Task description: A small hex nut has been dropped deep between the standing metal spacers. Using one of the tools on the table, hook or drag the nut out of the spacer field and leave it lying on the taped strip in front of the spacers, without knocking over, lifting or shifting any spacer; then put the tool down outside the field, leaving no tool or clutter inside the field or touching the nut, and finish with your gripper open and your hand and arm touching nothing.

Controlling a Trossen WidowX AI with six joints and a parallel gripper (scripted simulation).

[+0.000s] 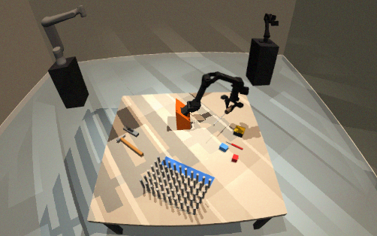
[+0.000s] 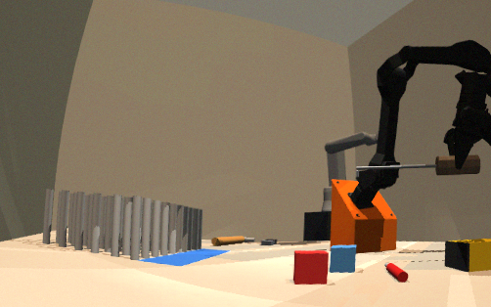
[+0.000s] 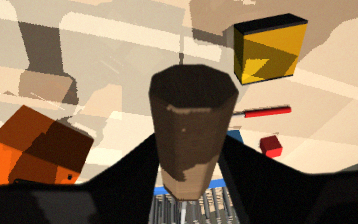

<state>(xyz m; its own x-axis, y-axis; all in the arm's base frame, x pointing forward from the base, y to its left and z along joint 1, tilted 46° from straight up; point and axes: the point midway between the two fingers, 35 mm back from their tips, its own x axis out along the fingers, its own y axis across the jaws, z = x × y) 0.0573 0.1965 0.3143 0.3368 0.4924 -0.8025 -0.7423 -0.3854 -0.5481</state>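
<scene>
My gripper (image 1: 228, 109) (image 2: 461, 163) (image 3: 186, 137) is shut on the wooden handle (image 2: 445, 165) (image 3: 192, 125) of a hook tool. It holds the tool well above the table, right of the orange base. The tool's thin metal rod (image 2: 403, 166) is roughly level and ends in a small bent tip (image 2: 358, 171). The grey metal spacers (image 2: 137, 230) (image 1: 194, 207) stand upright in a dense field, far from the tool. The blue taped strip (image 1: 195, 171) (image 2: 183, 258) (image 3: 220, 183) lies along the field's front edge. The nut cannot be made out in any view.
A blue block (image 1: 224, 147) (image 2: 342, 259), a red block (image 1: 235, 158) (image 2: 310, 267) and a red screwdriver (image 1: 237, 146) (image 3: 267, 112) lie below the gripper's side. A yellow-black box (image 1: 239, 130) (image 3: 270, 52) is near the right edge. A hammer (image 1: 132, 146) and a grey tool (image 1: 131, 131) lie left.
</scene>
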